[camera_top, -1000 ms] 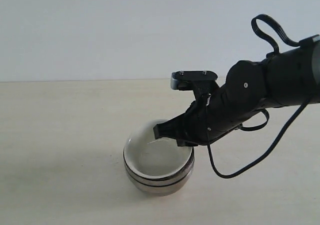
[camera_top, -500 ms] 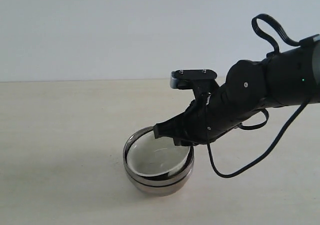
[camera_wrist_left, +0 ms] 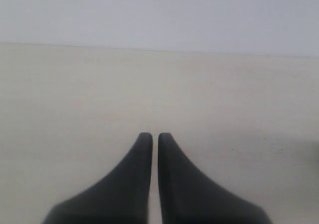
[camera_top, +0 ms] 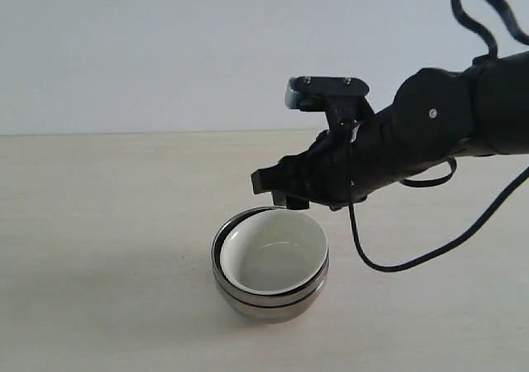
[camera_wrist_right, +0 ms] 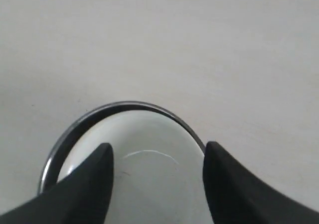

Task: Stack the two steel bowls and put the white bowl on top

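Observation:
The two steel bowls [camera_top: 269, 299] sit nested on the table, one inside the other, with a dark seam between their rims. The white bowl [camera_top: 273, 256] rests inside them on top. My right gripper [camera_top: 279, 192] hangs just above the stack's far rim, open and holding nothing. In the right wrist view its fingers [camera_wrist_right: 87, 184] spread wide over the white bowl [camera_wrist_right: 149, 179], with the steel rim [camera_wrist_right: 75, 129] curving round it. My left gripper [camera_wrist_left: 151, 137] shows only in its own wrist view, shut over bare table, away from the bowls.
A pale wooden table [camera_top: 99, 223] runs back to a plain light wall [camera_top: 165, 50]. A black cable [camera_top: 397, 260] loops down from the right arm toward the tabletop beside the stack.
The right gripper let go of the white bowl, which sits tilted in the steel bowls. The gripper opened and rose up off the rim.

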Motion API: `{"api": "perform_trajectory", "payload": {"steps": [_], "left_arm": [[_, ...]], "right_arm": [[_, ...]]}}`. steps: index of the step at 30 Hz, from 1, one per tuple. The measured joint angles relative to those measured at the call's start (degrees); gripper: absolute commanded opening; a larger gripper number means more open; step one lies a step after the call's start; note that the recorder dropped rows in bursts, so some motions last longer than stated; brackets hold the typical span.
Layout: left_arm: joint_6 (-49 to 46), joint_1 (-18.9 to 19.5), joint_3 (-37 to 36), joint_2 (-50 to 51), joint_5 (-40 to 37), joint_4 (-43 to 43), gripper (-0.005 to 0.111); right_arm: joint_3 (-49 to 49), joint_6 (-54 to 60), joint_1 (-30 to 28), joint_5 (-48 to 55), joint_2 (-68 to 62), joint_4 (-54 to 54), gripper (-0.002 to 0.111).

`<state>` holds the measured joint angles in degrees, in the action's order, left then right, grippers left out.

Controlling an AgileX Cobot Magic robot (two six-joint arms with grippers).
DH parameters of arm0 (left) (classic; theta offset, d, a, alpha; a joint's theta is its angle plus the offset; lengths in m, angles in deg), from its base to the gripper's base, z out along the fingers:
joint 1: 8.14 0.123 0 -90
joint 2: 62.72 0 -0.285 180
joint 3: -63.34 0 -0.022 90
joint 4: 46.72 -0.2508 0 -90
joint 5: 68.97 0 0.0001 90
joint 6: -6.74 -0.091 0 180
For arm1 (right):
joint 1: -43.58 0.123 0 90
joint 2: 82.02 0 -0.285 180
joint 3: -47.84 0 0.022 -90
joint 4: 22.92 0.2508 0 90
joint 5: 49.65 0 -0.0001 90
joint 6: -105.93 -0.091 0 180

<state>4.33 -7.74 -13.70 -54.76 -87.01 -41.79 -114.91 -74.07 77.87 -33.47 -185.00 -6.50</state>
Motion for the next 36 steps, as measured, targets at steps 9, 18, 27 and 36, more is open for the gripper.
{"api": "perform_trajectory", "payload": {"steps": [9, 18, 27, 36], "left_arm": [[0.0, 0.0, 0.0, 0.0, 0.0, 0.0, 0.004], [0.0, 0.0, 0.0, 0.0, 0.0, 0.0, 0.004], [0.0, 0.0, 0.0, 0.0, 0.0, 0.0, 0.004], [0.0, 0.0, 0.0, 0.0, 0.0, 0.0, 0.004]], "right_arm": [[0.0, 4.0, 0.0, 10.0, 5.6, 0.0, 0.0], [6.8, 4.7, 0.0, 10.4, 5.6, -0.2, 0.0], [10.4, 4.1, 0.0, 2.8, 5.6, -0.2, 0.0], [10.4, 4.0, 0.0, 1.1, 1.8, 0.1, 0.0]]}}
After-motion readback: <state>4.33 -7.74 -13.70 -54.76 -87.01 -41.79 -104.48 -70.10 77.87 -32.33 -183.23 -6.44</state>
